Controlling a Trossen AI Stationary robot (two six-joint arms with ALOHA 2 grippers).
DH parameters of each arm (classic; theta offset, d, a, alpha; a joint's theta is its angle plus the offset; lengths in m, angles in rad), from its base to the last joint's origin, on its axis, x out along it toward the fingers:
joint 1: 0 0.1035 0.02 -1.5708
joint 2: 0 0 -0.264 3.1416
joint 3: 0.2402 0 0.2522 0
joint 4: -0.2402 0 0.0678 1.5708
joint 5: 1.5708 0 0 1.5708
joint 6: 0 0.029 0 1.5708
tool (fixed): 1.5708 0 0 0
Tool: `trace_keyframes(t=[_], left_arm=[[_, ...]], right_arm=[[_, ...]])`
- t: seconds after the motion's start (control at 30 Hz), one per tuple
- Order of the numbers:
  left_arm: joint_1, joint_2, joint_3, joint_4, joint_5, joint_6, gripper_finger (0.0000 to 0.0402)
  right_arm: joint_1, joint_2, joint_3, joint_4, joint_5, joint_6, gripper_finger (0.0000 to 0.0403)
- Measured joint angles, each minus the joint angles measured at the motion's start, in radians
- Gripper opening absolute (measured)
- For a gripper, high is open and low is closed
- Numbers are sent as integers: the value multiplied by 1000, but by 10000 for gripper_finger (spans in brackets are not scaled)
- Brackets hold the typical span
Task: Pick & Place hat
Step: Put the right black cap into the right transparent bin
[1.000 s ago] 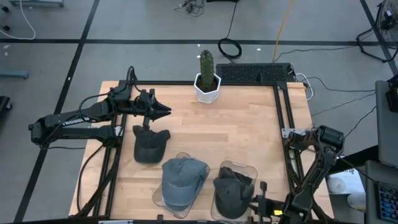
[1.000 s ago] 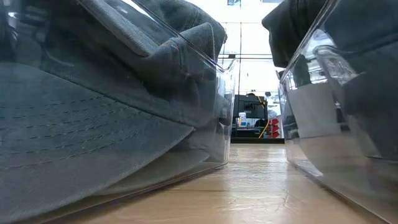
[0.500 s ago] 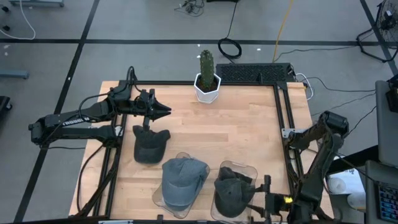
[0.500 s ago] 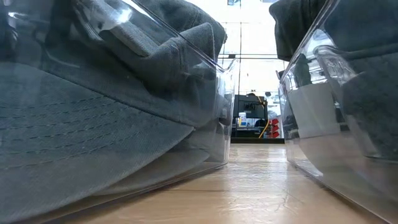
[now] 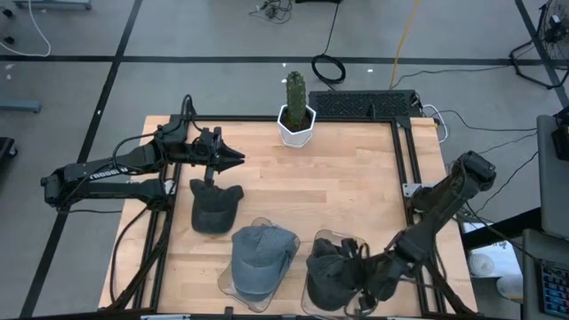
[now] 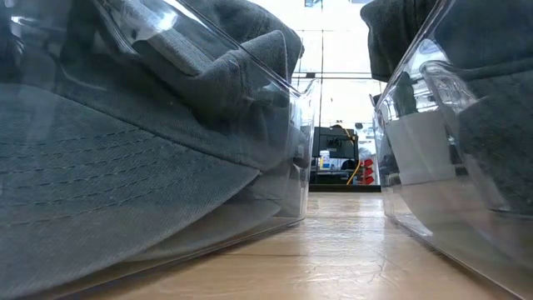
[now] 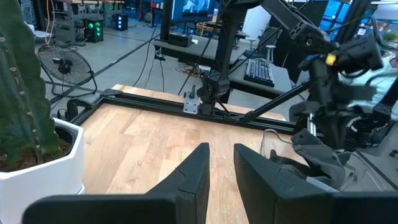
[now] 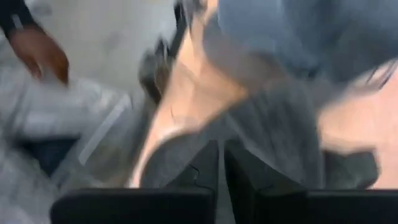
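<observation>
On the wooden table [image 5: 347, 191], two hats sat in clear bins while a third, dark hat [image 5: 214, 206] lay loose, unplaced, below the idle left gripper [image 5: 235, 159], narrowly parted; the right gripper [image 5: 363, 277], nearly closed, hovered over the dark binned hat [image 5: 331, 274].

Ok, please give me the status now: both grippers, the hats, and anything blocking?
Left gripper idle above loose dark hat, fingers slightly apart. Right gripper down at dark hat in clear bin. Blue hat binned alongside. Nothing blocking.
</observation>
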Motion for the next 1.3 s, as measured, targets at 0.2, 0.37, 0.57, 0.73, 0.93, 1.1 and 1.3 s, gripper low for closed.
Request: trace_keyframes(t=[0.2, 0.37, 0.57, 0.73, 0.93, 1.1, 1.3], left_arm=[[0, 0, 0, 0, 0, 0, 81], [0, 0, 0, 0, 0, 0, 81], [0, 0, 0, 0, 0, 0, 81], [0, 0, 0, 0, 0, 0, 81], [0, 0, 0, 0, 0, 0, 81], [0, 0, 0, 0, 0, 0, 81], [0, 0, 0, 0, 0, 0, 81]], right_arm=[[-4, 16, 41, -48, -11, -5, 1], [-4, 15, 164, -204, 27, -32, 0], [-6, 83, 280, -324, 1, -52, 0], [-30, 221, 334, -433, -160, -67, 0], [-68, 309, 339, -575, -179, -46, 0], [-104, 304, 288, -644, -136, -12, 0], [-130, 302, 212, -593, -163, -10, 0]])
